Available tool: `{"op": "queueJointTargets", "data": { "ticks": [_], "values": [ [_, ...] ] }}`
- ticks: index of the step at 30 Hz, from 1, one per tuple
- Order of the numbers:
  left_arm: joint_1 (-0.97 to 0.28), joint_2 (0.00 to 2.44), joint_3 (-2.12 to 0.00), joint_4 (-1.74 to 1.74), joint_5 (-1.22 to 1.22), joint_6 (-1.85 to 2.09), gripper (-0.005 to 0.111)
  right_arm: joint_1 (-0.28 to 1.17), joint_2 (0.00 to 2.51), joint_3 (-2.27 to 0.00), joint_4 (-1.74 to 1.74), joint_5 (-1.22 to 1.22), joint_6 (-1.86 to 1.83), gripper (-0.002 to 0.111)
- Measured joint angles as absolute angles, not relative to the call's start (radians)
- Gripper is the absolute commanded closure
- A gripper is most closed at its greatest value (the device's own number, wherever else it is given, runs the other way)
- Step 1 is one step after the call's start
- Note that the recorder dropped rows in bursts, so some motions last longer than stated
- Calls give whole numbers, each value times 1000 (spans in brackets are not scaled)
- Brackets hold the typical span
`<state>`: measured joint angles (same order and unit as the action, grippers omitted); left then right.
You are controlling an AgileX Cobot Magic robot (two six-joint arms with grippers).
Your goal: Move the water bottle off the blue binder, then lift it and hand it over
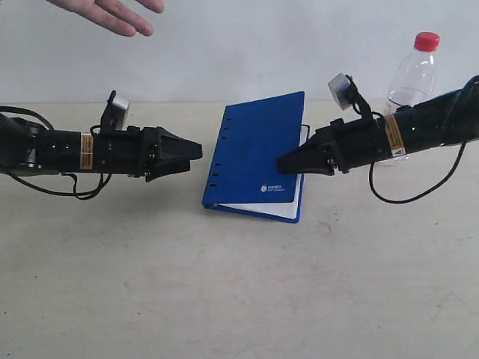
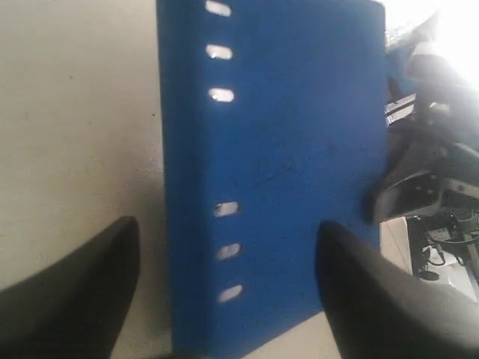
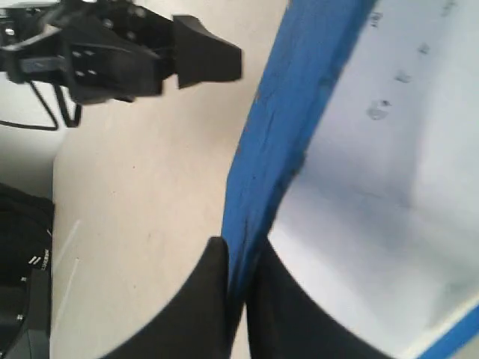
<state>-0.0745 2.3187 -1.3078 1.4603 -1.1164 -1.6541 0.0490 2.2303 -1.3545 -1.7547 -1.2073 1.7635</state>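
Water bottle (image 1: 415, 71): clear plastic with a red screw cap, standing upright on the surface (image 1: 239, 299). It is off the binder, at about 2 o'clock from it, behind the right arm, which hides the lower body and most of the label.
Blue binder (image 1: 254, 142): solid blue rectangle at the middle of the surface, turned slightly. Small slots run along its spine edge at 9 o'clock, and a small white logo sits near the corner at 5 o'clock. White pages show under the cover along the 3 and 6 o'clock edges.
Right pincer (image 1: 284, 163): closed on the binder's front cover at its 3 o'clock edge. The right wrist view shows both fingers pinching the blue edge, with the cover raised off the white pages.
Left pincer (image 1: 193, 153): fingers spread apart and empty, at 9 o'clock from the binder, near the spine but not touching it.
Hand (image 1: 112, 11): a person's open hand at 11 o'clock in the exterior view, above the left arm.
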Motion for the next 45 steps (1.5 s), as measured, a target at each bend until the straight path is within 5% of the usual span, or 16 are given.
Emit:
{"op": "queueJointTargets", "data": {
  "ticks": [25, 29, 32, 36, 38, 40, 45],
  "values": [
    [-210, 2363, -1308, 1322, -1181, -1438, 45, 72, 2112, -1181, -1761, -1186, 1653, 108],
    [-221, 2363, -1308, 1314, -1183, -1438, 67, 72, 2112, -1176, -1766, -999, 1705, 108],
    [-221, 2367, -1308, 1281, -1162, -1471, 97, 80, 2110, -1176, -1769, -944, 1697, 94],
    [-222, 2369, -1308, 1250, -1176, -1496, 100, 80, 2110, -1176, -1758, -885, 1663, 58],
    [-223, 2369, -1308, 1242, -1181, -1505, 100, 80, 2110, -1176, -1754, -858, 1659, 51],
    [-225, 2369, -1308, 1240, -1181, -1509, 100, 80, 2110, -1176, -1750, -853, 1657, 56],
    [-230, 2369, -1308, 1235, -1175, -1524, 98, 80, 2110, -1176, -1750, -824, 1657, 95]
  ]
}}
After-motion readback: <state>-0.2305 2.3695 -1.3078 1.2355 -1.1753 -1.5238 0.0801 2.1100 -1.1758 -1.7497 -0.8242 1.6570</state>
